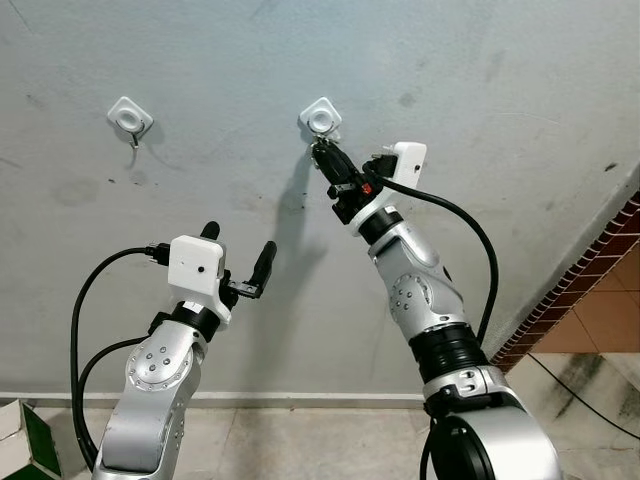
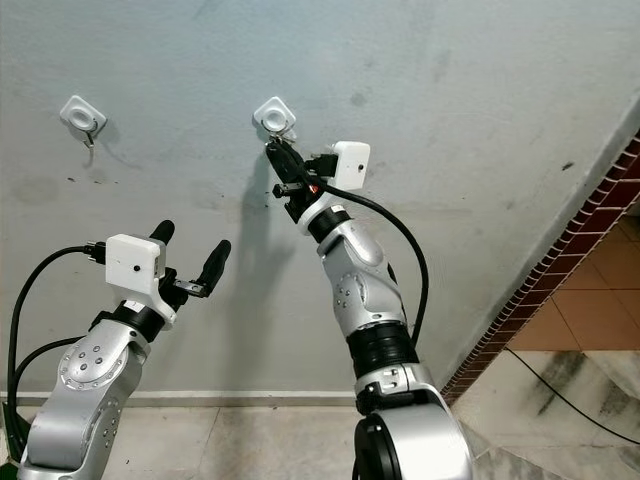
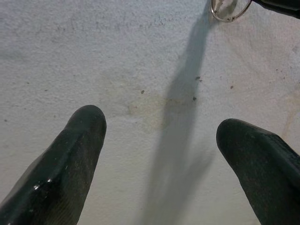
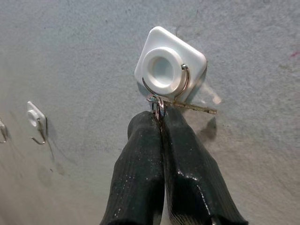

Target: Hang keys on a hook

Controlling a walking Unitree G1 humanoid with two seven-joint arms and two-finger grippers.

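A white square hook [image 4: 171, 65] with a curved wire is stuck on the grey wall [image 1: 480, 90]. My right gripper [image 4: 161, 115] is raised to it and is shut on a small key ring [image 4: 158, 104] right at the bottom of the wire. A thin key [image 4: 197, 109] sticks out sideways from the ring, flat against the wall. I cannot tell whether the ring is threaded on the wire. My left gripper [image 1: 240, 242] stands open lower and to the left, facing bare wall and holding nothing. In the left wrist view a metal ring [image 3: 229, 11] shows past its fingers [image 3: 70, 154].
A second white hook [image 1: 130, 115] with a wire hangs on the wall further left. A red brick-tiled strip [image 1: 590, 270] slants down at the right. A green and white box [image 1: 25, 445] sits on the floor at lower left. A cable [image 1: 590, 400] lies on the floor at right.
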